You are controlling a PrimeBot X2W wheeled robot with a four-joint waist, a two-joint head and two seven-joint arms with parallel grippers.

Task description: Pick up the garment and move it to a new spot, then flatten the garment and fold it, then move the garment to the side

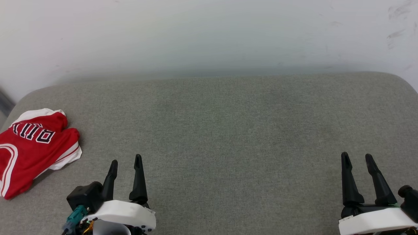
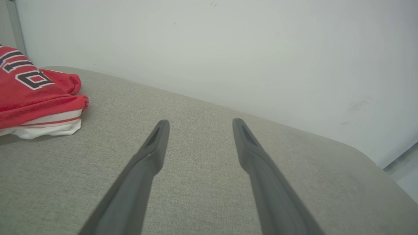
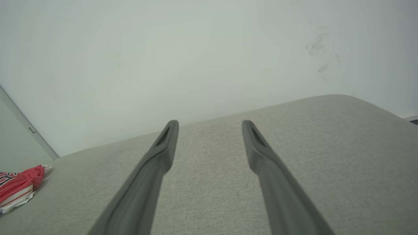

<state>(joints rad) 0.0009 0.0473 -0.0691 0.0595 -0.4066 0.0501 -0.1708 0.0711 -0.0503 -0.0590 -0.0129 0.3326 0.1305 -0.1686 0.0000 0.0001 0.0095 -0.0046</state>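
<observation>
Fingers [image 2: 153,153] of the left gripper [image 1: 126,159] stand spread wide, with bare fabric showing between them; they hold nothing and touch nothing. The right gripper [image 1: 356,154] is spread just as wide and is likewise empty, hanging over the cushion's right side, well apart from the left one. That makes two grippers, each with two long dark fingers pointing toward the wall [image 1: 209,32].

Both hover above one grey upholstered cushion [image 1: 228,130] with rounded far corners. One garment [image 1: 29,153] lies on it at the far left, beside the left gripper but clear of its fingers. It is red, with white sleeve cloth and red-striped trim along its near edge, and black white-edged letters across the top. It looks loosely folded over on itself rather than spread flat, though the head view's edge cuts part of it off, so its full shape is uncertain.
</observation>
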